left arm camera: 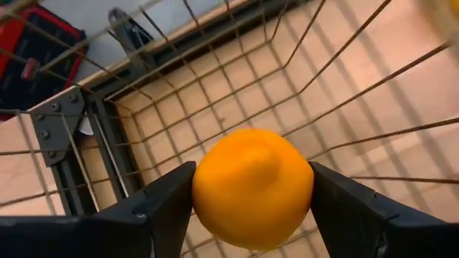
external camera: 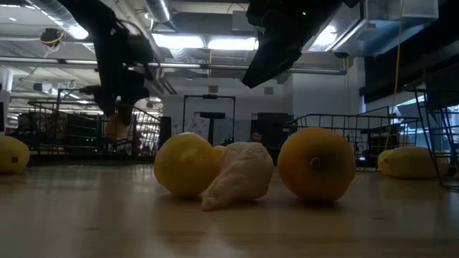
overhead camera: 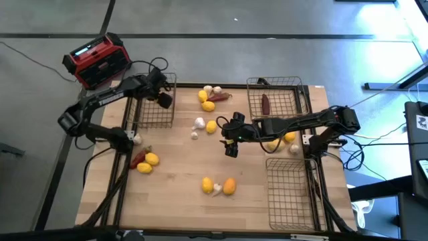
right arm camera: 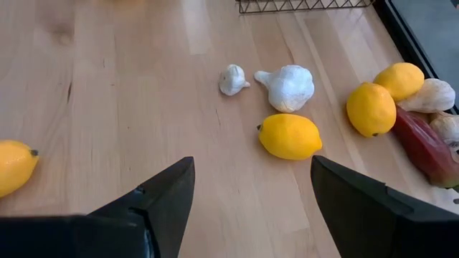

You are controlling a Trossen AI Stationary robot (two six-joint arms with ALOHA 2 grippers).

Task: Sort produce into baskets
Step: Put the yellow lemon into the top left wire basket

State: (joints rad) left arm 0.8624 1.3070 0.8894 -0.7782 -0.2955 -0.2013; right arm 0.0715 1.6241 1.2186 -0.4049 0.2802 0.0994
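Sorting status: early; most produce unsorted, by my count.

1. Tabletop (overhead camera: 180, 194), wooden, carrying everything below.
2. Left basket (overhead camera: 152, 110), wire mesh, at 10 o'clock. No fruit seen resting in it yet; delivery pending.
3. Right far basket (overhead camera: 275, 100), at 1 o'clock. Holds one dark red piece (overhead camera: 265, 103), the only item clearly sorted.
4. Right near basket (overhead camera: 289, 191), at 4 o'clock. No produce visible inside.
5. Left claw (overhead camera: 164, 100), over the left basket, clamped on an orange fruit (left arm camera: 252, 188) between both fingers; mesh floor directly below. Judged next: release.
6. Right claw (right arm camera: 251, 204), mid-tabletop, spread wide, holding nothing, aimed at a yellow lemon (right arm camera: 290, 136).
7. Loose produce, largest group first:
   - 12 o'clock cluster (overhead camera: 210, 97): lemons, garlic, a red piece.
   - Centre: garlic bulb (right arm camera: 288, 87) and a smaller clove (right arm camera: 232, 79), near the lemon.
   - 6 o'clock trio: yellow fruit (external camera: 186, 164), garlic (external camera: 239, 174), orange fruit (external camera: 316, 163), touching.
   - 8 o'clock: two lemons and a red piece (overhead camera: 144, 161).
   - 3 o'clock: fruit partly hidden under the right arm (overhead camera: 289, 138).

Remaining: nearly all loose items.
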